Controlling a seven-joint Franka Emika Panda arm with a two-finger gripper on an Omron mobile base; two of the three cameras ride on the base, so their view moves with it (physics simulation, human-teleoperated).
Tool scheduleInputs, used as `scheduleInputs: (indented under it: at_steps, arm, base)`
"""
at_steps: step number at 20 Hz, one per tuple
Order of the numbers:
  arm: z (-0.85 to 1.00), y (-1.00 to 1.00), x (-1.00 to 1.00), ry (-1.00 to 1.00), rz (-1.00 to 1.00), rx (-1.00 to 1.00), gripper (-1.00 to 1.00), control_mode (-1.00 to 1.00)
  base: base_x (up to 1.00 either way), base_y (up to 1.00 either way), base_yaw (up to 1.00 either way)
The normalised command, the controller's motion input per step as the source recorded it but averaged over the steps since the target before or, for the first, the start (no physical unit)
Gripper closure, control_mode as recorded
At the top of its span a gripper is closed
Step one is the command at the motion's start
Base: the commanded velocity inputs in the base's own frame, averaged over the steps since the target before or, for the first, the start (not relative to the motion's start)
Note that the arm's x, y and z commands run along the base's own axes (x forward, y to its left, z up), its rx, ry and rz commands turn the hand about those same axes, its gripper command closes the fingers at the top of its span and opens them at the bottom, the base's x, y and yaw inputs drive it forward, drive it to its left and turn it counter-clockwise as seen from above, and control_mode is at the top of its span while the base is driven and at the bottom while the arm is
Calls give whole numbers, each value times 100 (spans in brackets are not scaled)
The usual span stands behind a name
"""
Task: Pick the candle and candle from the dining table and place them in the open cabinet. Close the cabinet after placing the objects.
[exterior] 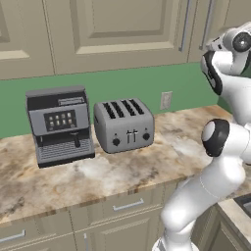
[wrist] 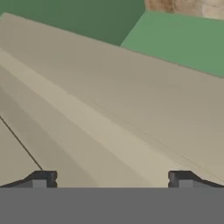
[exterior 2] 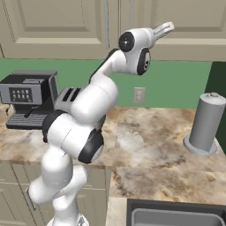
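My gripper (wrist: 112, 178) has its two tips spread wide with nothing between them; just ahead of them I see beige cabinet (wrist: 100, 118) panelling, close and slanted across the hand view; beyond its edge lie the green wall (wrist: 183, 39) and a corner of marble counter (wrist: 192, 6). My arm (exterior 2: 101, 101) reaches up toward the wall cabinets. On the counter (exterior: 122, 166) stand a coffee machine (exterior: 60, 123), a toaster (exterior: 123, 124) and a grey canister (exterior 2: 206, 123); I cannot see either candle.

Coffee machine (exterior: 60, 123) beside toaster (exterior: 124, 125); grey canister (exterior 2: 206, 122), possibly paper towels.
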Motion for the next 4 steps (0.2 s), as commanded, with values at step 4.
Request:
scheduleInputs:
  at_steps: [4]
  arm:
    - [0, 1, 2, 0, 0, -1, -100, -100]
  base:
    - [0, 0, 0]
